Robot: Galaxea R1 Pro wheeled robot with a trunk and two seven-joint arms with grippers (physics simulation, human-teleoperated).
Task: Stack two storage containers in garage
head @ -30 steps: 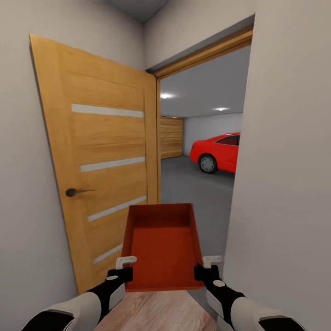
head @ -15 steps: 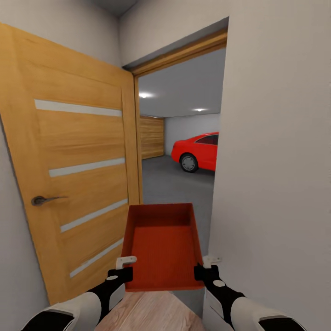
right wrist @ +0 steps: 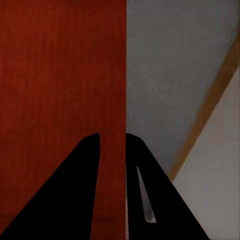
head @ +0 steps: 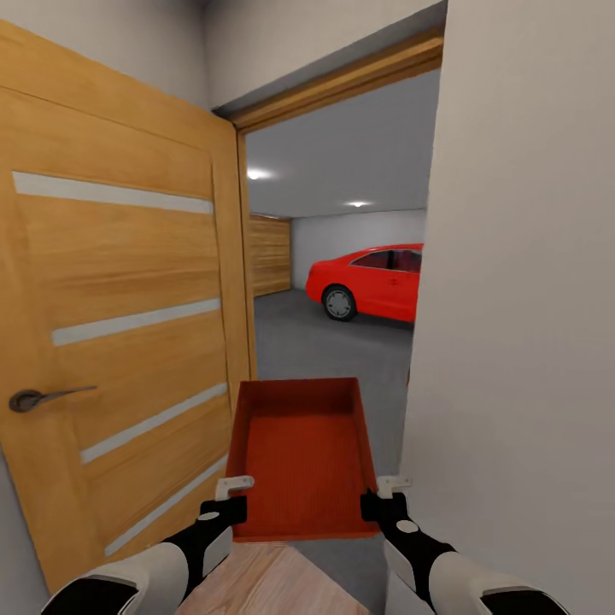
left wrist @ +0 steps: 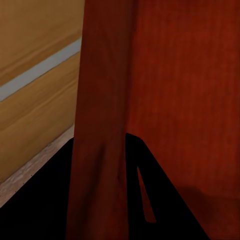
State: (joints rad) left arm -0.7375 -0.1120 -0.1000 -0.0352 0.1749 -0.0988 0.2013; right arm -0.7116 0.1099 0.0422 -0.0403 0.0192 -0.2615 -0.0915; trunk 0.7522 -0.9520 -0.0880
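The robot stands at a doorway, carrying an orange-red rectangular storage container (head: 301,457) out in front of it, its open top facing up and its far end pointing through the opening. The left gripper (head: 224,506) pinches the container's left wall near the closer corner, and the right gripper (head: 382,502) pinches the right wall; each wrist view shows a red wall (left wrist: 102,125) clamped between two dark fingers (right wrist: 80,195). An orange-wood door with pale horizontal stripes (head: 120,342) stands open close on the left, its dark lever handle (head: 34,398) near the left arm. A plain white wall (head: 521,299) crowds the right side. Beyond the opening lies the dark grey concrete garage floor (head: 320,346), where a red car (head: 371,282) is parked well ahead.
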